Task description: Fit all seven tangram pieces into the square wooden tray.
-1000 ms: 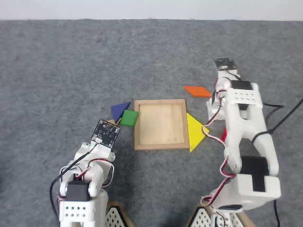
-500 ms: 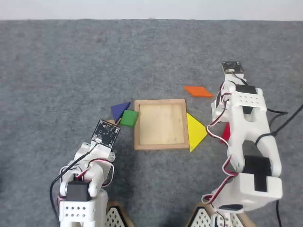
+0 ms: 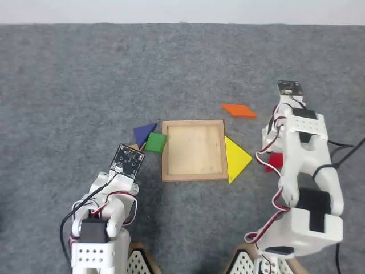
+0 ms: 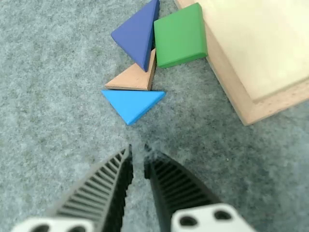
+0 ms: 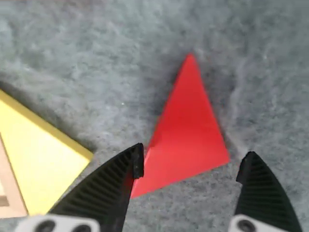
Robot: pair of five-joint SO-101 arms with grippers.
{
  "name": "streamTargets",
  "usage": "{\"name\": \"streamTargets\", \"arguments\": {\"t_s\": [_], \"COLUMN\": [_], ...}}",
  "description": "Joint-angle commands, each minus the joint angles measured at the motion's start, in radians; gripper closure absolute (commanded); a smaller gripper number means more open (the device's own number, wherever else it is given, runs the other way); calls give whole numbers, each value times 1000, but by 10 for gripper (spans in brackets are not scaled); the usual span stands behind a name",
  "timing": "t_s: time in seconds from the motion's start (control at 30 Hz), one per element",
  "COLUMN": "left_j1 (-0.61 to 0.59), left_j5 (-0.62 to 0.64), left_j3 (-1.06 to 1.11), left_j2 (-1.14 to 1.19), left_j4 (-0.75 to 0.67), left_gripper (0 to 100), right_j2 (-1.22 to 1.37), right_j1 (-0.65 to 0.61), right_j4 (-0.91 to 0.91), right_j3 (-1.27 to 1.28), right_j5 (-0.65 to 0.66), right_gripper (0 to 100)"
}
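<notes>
Seven tangram pieces can be counted across the three views, all on the grey table [image 3: 85, 74] and none inside the tray.

High view: the square wooden tray [image 3: 194, 122] lies between the two arms. A yellow triangle [image 3: 235, 158] touches its right side. An orange parallelogram [image 3: 238, 110] lies apart, off its far right corner. A dark blue triangle [image 3: 144, 133] and a green square [image 3: 155, 142] sit together at its far left corner. The right arm [image 3: 302, 171] covers most of the red triangle [image 3: 275, 161], leaving one corner visible.

Left wrist view: the left claw [image 4: 137, 151] hangs above bare table, its fingers all but together with a thin slit between them, holding nothing. Near its tips lies a light blue triangle [image 4: 133, 102], with a tan triangle [image 4: 135, 79] just beside it. The tan triangle's point meets the dark blue triangle and the green square, and the green square rests against the tray's rim.

Right wrist view: the right claw [image 5: 193, 162] stands wide apart, its fingers either side of the red triangle's broad end. Contact with the piece cannot be made out. The yellow triangle and a sliver of tray rim are cut off at the edge.
</notes>
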Motion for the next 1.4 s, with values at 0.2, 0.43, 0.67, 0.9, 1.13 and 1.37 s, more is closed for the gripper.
{"name": "streamTargets", "arguments": {"t_s": [0.2, 0.43, 0.67, 0.9, 1.13, 1.37], "left_j1": [-3, -3, -3, -3, -3, -3], "left_j5": [3, 3, 3, 3, 3, 3], "left_j3": [-8, -8, -8, -8, -8, -8], "left_j2": [-3, -3, -3, -3, -3, -3], "left_j4": [5, 5, 5, 5, 5, 5], "left_gripper": [958, 958, 958, 958, 958, 958], "right_j2": [-64, -19, 122, 150, 143, 142], "right_j1": [15, 15, 53, 59, 62, 81], "right_j4": [-82, -91, -81, -61, -76, 51], "right_j3": [43, 37, -38, -46, -48, -184], "right_j5": [-86, -107, -107, -107, -107, 3], "right_gripper": [691, 691, 693, 805, 865, 819]}}
